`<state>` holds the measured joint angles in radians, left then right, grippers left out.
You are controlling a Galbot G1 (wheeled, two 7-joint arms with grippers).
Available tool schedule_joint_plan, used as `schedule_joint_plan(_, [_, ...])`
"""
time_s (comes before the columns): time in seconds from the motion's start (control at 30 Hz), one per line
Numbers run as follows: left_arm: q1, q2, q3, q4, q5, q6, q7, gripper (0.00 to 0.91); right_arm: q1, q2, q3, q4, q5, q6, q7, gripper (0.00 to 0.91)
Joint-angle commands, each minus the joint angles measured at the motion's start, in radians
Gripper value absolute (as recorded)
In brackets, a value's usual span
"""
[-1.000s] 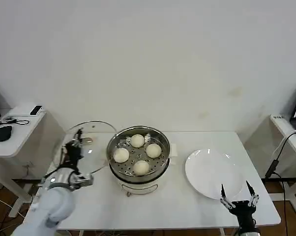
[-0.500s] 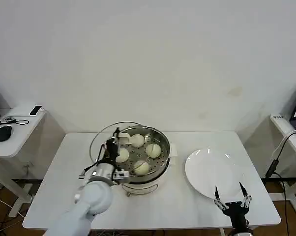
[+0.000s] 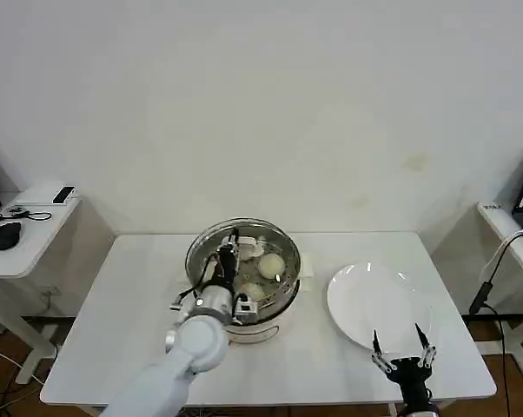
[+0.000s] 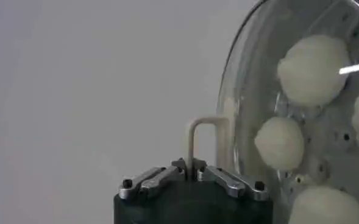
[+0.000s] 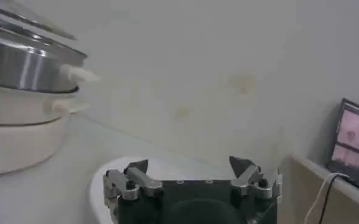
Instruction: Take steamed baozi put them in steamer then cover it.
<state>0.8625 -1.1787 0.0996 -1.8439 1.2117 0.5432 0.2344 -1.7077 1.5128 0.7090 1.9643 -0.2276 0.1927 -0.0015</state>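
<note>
Head view shows the covering step in hand: the left end effector (image 3: 229, 246), clamped shut on the pale bar handle (image 4: 207, 141) of the glass cover (image 3: 242, 252), holds it over the steamer (image 3: 244, 295) at mid-worktop (image 3: 140, 295), with the baozi (image 3: 271, 264) already inside. The cover looks roughly level and about centred, handle up, the bar's long axis unclear. Next, I judge, it must be lowered squarely until its metal rim seats, then released. The right end effector (image 3: 403, 354) waits spread wide and empty beside the white plate (image 3: 366, 300).
</note>
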Motion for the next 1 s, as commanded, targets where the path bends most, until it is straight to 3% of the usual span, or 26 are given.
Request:
schedule_joint_plan(0.03, [-0.017,-0.021,0.037,0.031,0.028,0.005,0.012,0.000,0.002,0.001,-0.009,-0.009,-0.004,0.002,0.000,0.907])
schedule_joint_plan(0.6, [-0.017,-0.023,0.030,0.049,0.021,-0.006,0.003,0.010,0.004,0.007,-0.033,-0.014,-0.011,0.001,0.002,0.907])
schedule_joint_plan(0.63, [-0.015,-0.027,0.028,0.049,0.021,-0.007,-0.002,0.907,0.004,0.005,-0.034,-0.015,-0.010,0.000,0.002,0.907])
schedule_joint_plan(1.0, [0.012,-0.011,0.008,-0.019,-0.002,0.002,-0.008,0.907,0.008,0.005,-0.052,-0.022,-0.015,-0.005,0.006,0.907])
